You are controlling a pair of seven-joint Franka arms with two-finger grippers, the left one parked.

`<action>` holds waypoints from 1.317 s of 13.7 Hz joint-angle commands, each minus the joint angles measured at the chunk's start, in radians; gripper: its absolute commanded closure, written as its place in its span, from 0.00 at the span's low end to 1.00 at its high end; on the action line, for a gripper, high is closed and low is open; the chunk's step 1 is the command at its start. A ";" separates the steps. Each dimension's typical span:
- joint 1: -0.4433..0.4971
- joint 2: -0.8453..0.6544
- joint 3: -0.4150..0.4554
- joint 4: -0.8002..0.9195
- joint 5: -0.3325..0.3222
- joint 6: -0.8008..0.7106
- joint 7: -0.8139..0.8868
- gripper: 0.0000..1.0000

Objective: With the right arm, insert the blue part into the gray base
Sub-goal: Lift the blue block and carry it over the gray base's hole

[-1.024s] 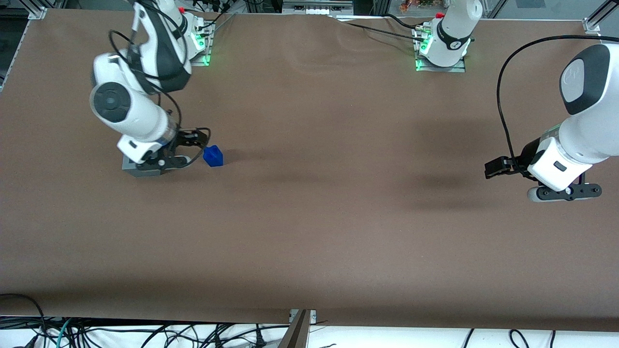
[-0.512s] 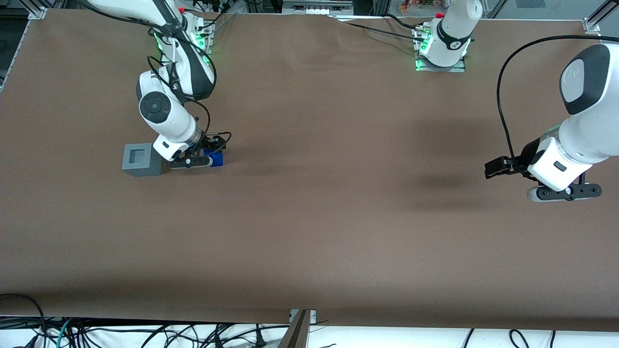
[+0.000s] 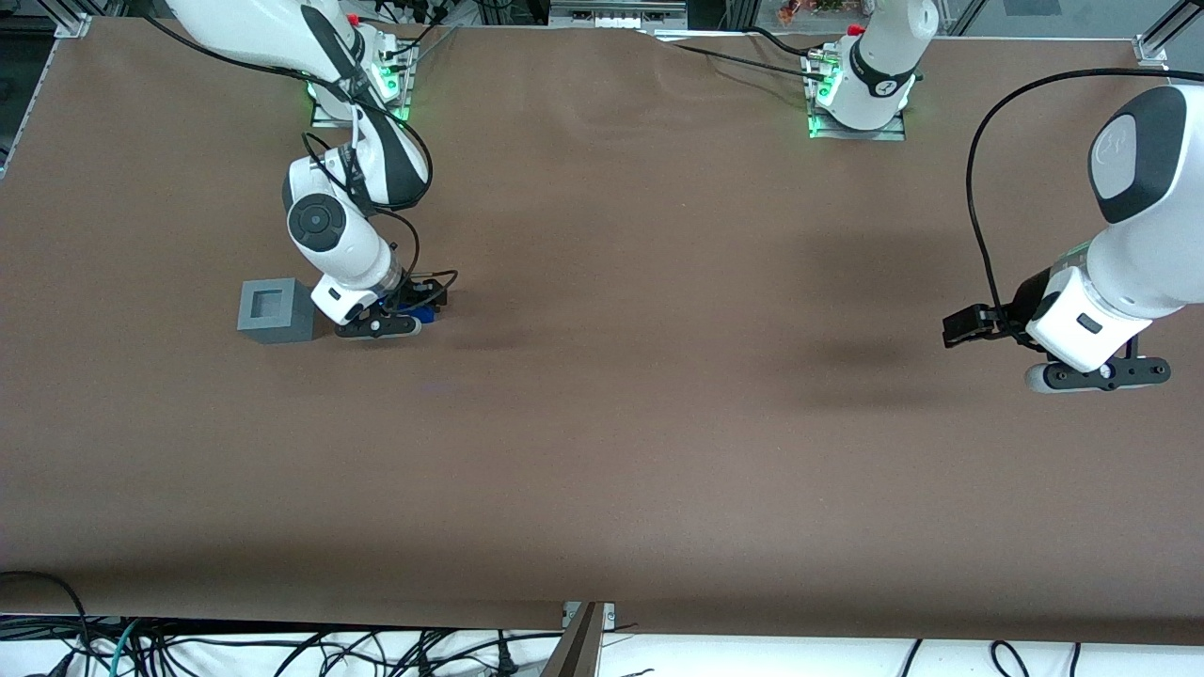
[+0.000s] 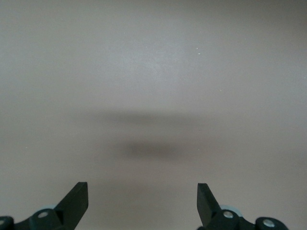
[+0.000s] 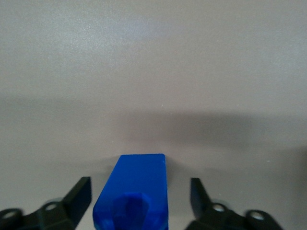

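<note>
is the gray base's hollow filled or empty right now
Empty. The gray base shows an open square hollow on top; the blue part sits on the table beside it, between the open jaws of the gripper.

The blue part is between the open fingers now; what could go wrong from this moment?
1. In the right wrist view the blue part sits between the open claw fingers with gaps on both sides, and slightly skewed, so closing may twist it.
2. The gray base stands close beside the claw, toward the working arm's end, so a tilted grasp might catch the hollow's rim during insertion.

brown table (image 3: 658,423); cables (image 3: 282,649) below
</note>
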 commanded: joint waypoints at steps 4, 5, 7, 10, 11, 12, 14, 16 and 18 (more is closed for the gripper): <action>0.013 -0.014 0.006 -0.006 0.009 -0.001 0.000 0.66; 0.013 -0.020 0.006 -0.001 0.009 -0.024 0.000 0.66; 0.013 -0.040 0.006 0.022 0.007 -0.056 -0.010 0.68; 0.011 -0.071 -0.001 0.110 0.007 -0.218 -0.010 0.69; 0.011 -0.077 -0.007 0.149 0.007 -0.281 -0.009 0.68; 0.010 -0.086 -0.024 0.182 0.007 -0.340 -0.017 0.68; 0.010 -0.100 -0.102 0.238 0.009 -0.439 -0.082 0.68; 0.010 -0.111 -0.180 0.281 0.009 -0.516 -0.151 0.67; 0.010 -0.124 -0.257 0.284 0.009 -0.564 -0.257 0.67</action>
